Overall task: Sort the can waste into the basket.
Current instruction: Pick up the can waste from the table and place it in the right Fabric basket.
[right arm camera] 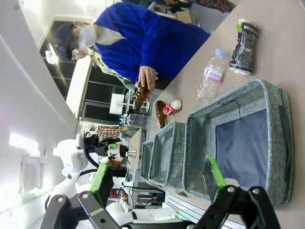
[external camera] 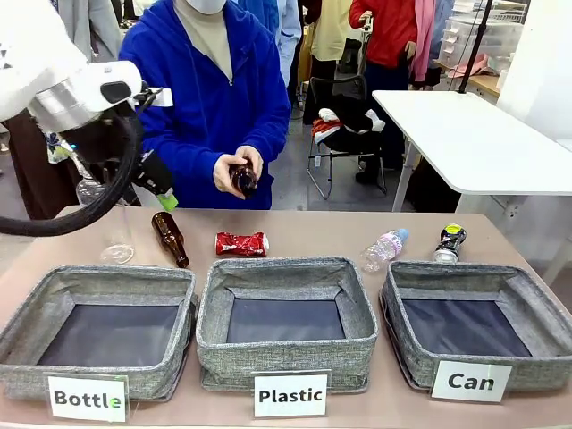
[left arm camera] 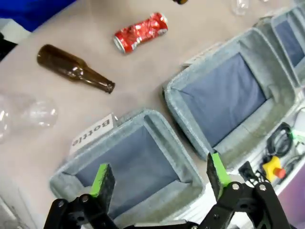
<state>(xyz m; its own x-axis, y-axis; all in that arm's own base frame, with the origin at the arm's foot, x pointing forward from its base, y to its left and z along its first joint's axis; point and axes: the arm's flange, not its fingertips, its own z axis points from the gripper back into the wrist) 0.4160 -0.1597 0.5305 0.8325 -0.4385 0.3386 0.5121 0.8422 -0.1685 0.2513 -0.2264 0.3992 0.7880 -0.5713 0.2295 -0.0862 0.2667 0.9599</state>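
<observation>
Left tool apart, right tool apart, red can near brown bottle, clear bottle beside black can

Beyond the tan table, a white table stands at two o'clock, with a pale wall behind it at three. A black chair heaped with clothes sits at twelve on grey floor. Clear storage bins stack at one o'clock. The light is even and bright.

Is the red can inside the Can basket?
No, the red can lies on the table behind the Plastic basket, not in the Can basket.
</observation>
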